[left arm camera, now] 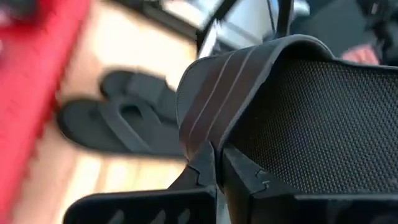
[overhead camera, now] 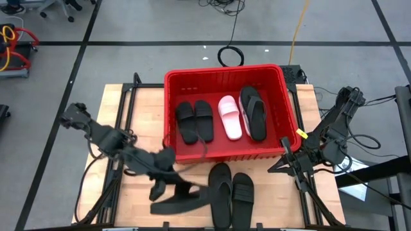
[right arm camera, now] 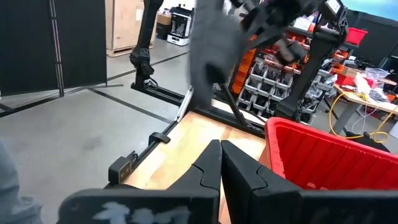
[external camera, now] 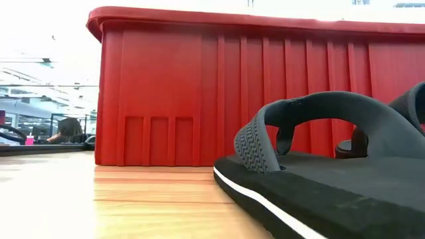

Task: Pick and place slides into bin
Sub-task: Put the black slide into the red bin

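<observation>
Left gripper (overhead camera: 168,168) clamps the wide strap of a black slide (overhead camera: 182,199), lifted off the near left of the table (overhead camera: 119,106) just in front of the red bin (overhead camera: 225,77). Right of it, two more black sandals (overhead camera: 227,192) lie side by side on the wood. Inside the bin rest four: two black slides (overhead camera: 194,120), one pale pink slide (overhead camera: 230,117) and a black flip-flop (overhead camera: 253,112). Right gripper (overhead camera: 290,162) waits closed and empty at the bin's near right corner.
</observation>
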